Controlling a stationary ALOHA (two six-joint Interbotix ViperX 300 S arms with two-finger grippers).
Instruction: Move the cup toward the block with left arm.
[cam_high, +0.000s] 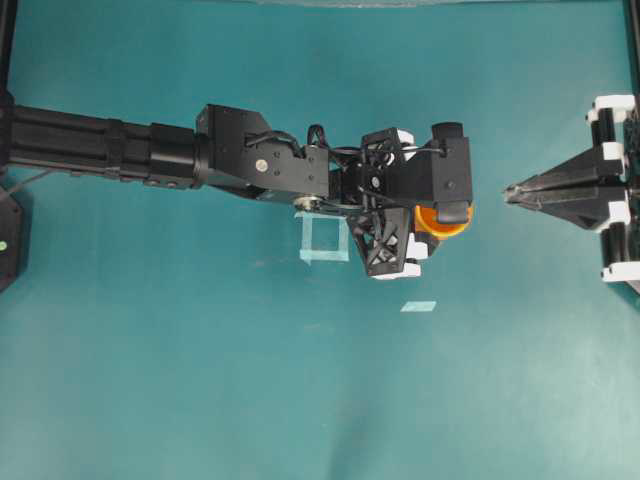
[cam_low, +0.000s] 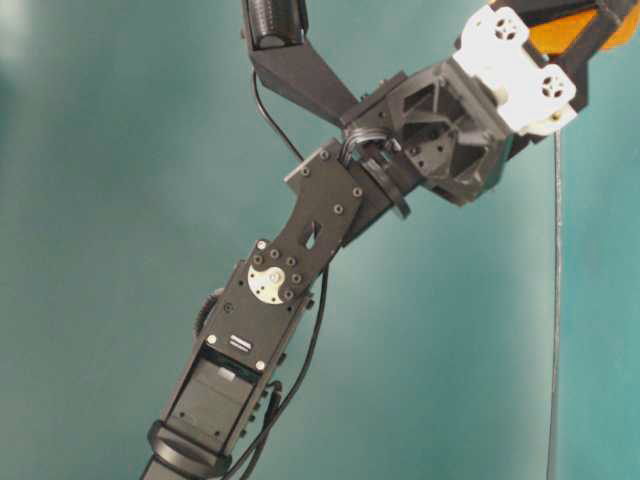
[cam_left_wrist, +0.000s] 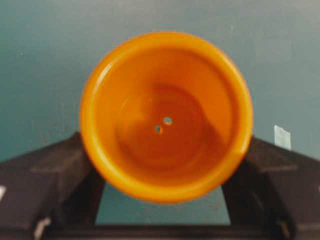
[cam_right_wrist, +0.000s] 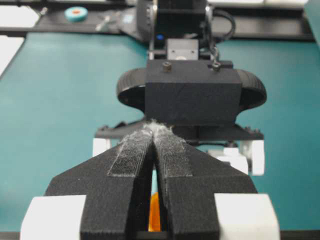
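Your left gripper (cam_high: 440, 225) of matte black plastic pinches the glossy round orange-yellow plastic cup (cam_left_wrist: 166, 116) between its two fingers, and two small holes show in the cup's smooth bottom. At 3 o'clock of it, your right gripper (cam_high: 510, 193) has its fuzzy-padded fingers pressed together. At 6 o'clock of the cup, a small pale tape strip (cam_high: 418, 306) lies on the smooth teal table (cam_high: 200, 380); you can read no writing anywhere.

The setting is a robotics laboratory test bench. A flat teal tabletop (cam_high: 200, 380) fills the overhead view. Two black arms face each other, entering at 9 o'clock (cam_high: 100, 140) and 3 o'clock (cam_high: 600, 190). Pale tape marks, a square outline (cam_high: 323, 240) and a strip (cam_high: 418, 306), lie near centre. Black frame rails (cam_right_wrist: 260, 30) border the far edge.
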